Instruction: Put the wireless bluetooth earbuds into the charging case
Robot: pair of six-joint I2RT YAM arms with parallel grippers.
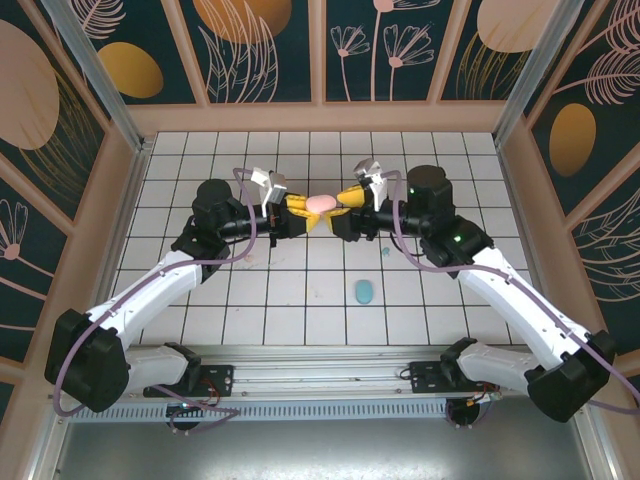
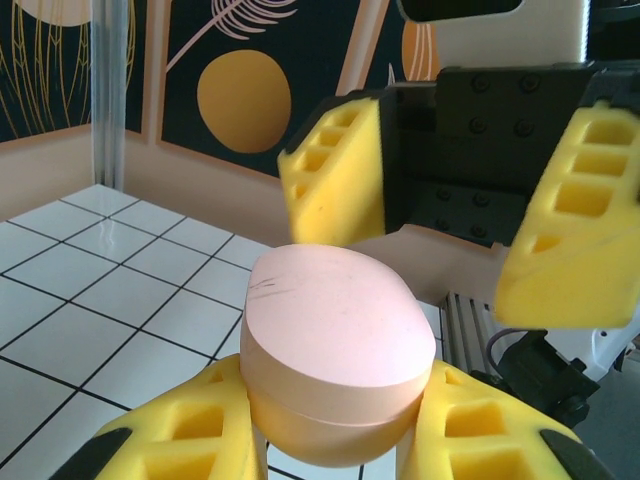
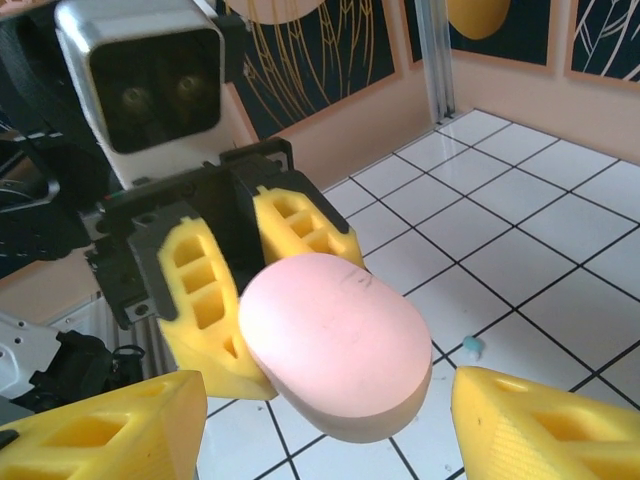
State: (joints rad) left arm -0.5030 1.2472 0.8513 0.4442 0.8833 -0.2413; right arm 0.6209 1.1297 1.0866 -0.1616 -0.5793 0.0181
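The left jaws are clamping a pink, oval, hard-shelled charging case (image 2: 335, 340), with their yellow foam pads (image 2: 445, 385) hiding its lower sides. The right jaws are standing apart on either side of that case without touching it, and their rear parts are being cut off by the edges of the right wrist view. One tiny light blue earbud (image 3: 472, 346), too small to make out clearly, is lying on the white tiled counter (image 3: 560, 300) below, well apart from both jaws. A teal oval case (image 1: 363, 291) is resting toward the counter's near edge.
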